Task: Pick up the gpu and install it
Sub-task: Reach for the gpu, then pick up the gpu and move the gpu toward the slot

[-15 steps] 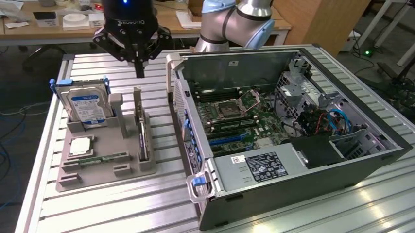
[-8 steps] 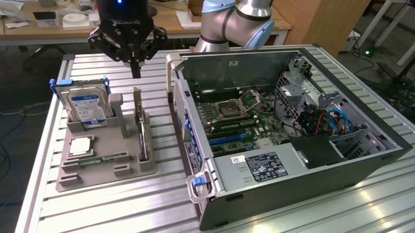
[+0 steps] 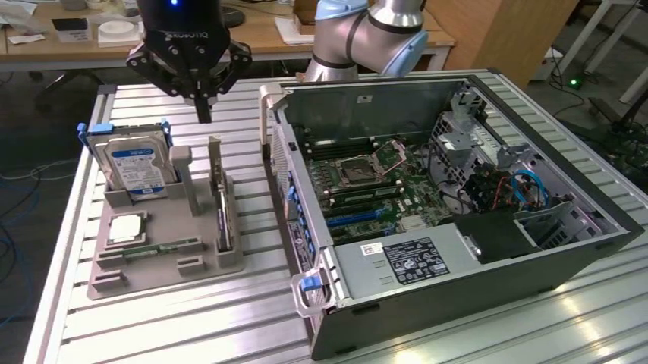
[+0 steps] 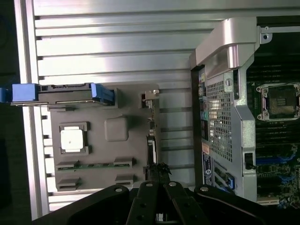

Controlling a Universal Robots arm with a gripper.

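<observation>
The gpu (image 3: pixel 224 212) stands on its edge in a slot of the grey holder (image 3: pixel 152 265), a thin dark card with a pale upright end. My gripper (image 3: pixel 205 114) hangs above the far end of the card, clear of it, fingers shut together with nothing between them. From the wrist view I look straight down on the gpu (image 4: pixel 151 140) as a narrow strip along the holder's side, with the gripper (image 4: pixel 157 185) closed just over its near end.
A blue-labelled hard drive (image 3: pixel 136 167) stands upright in the holder, with a processor chip (image 3: pixel 127 227) and a green memory stick (image 3: pixel 162 248) lying in front of it. The open computer case (image 3: pixel 445 189) sits at the exterior view's right, motherboard exposed, on the ribbed metal table (image 3: pixel 202 326).
</observation>
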